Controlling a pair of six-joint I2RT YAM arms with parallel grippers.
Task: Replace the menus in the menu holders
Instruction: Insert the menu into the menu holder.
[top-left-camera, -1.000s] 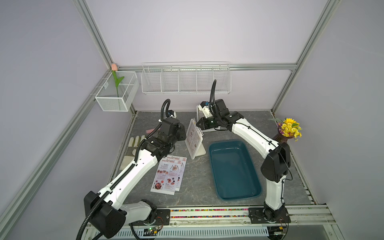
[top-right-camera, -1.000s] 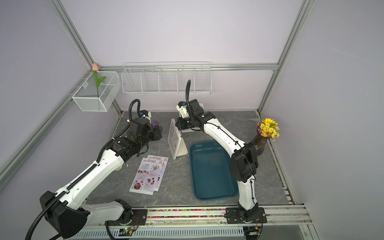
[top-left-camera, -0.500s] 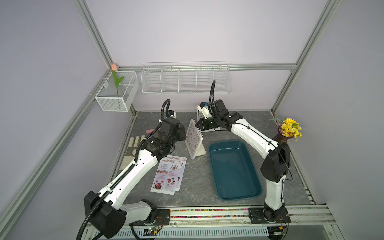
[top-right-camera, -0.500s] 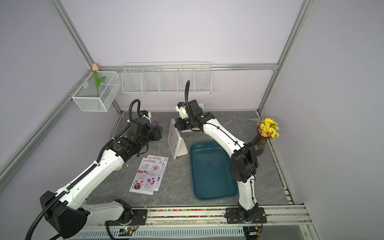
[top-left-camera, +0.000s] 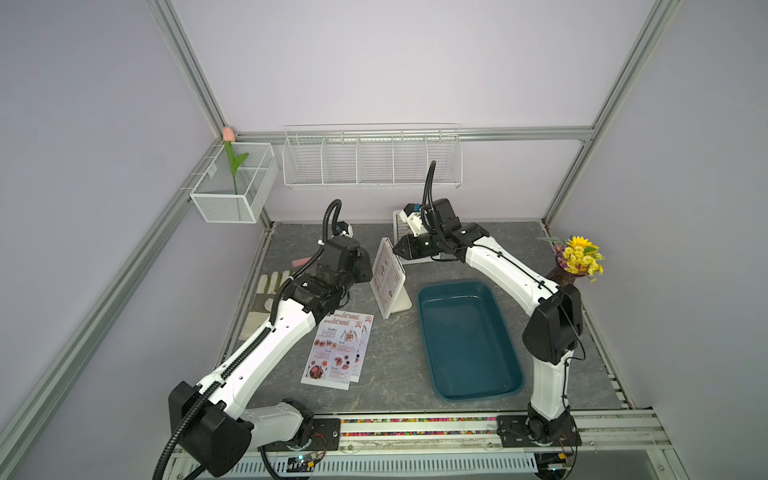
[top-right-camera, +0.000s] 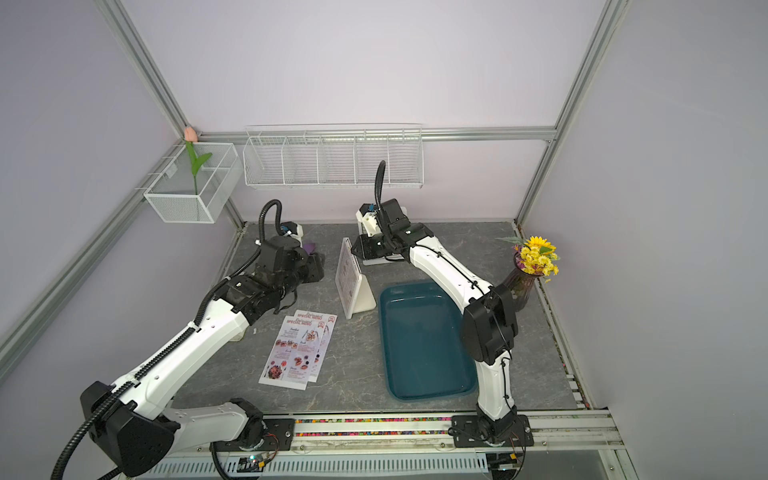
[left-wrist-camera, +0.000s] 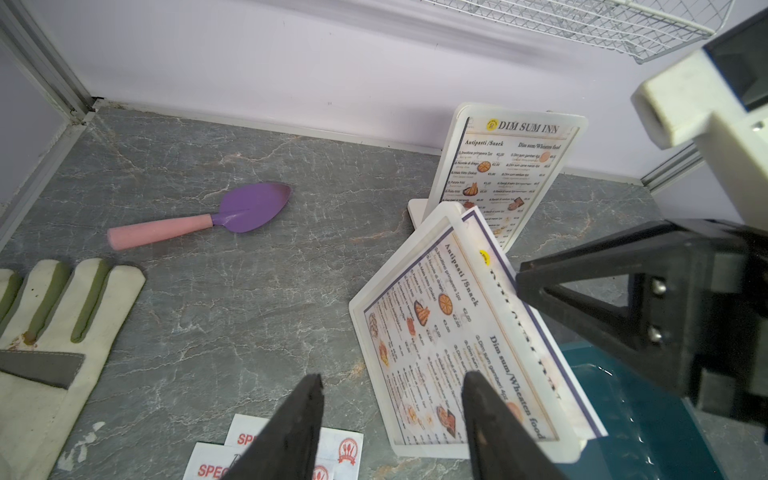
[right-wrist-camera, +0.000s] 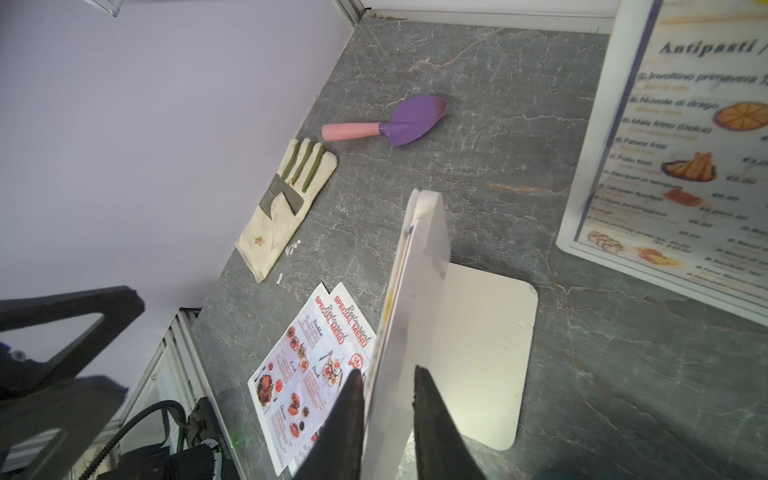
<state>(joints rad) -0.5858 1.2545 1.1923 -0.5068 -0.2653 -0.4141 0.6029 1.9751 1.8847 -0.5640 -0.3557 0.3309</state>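
On the grey surface (top-left-camera: 392, 365), both menu holders (left-wrist-camera: 523, 116) contained DIM SUM INN menus (left-wrist-camera: 457, 332); two SPECIAL MENU sheets (top-left-camera: 338, 353) lay flat, unplaced. Left gripper (left-wrist-camera: 392, 376) hung spread, empty; right gripper (right-wrist-camera: 386, 370) straddled the near holder (right-wrist-camera: 478, 332) at its top, grip uncertain.

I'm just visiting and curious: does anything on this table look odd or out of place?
Yes. The DIM SUM INN menu sticks partway out of the menu holder beside the teal tray, not fully seated. Also, a purple trowel and a garden glove lie nearby, odd for a restaurant setup.
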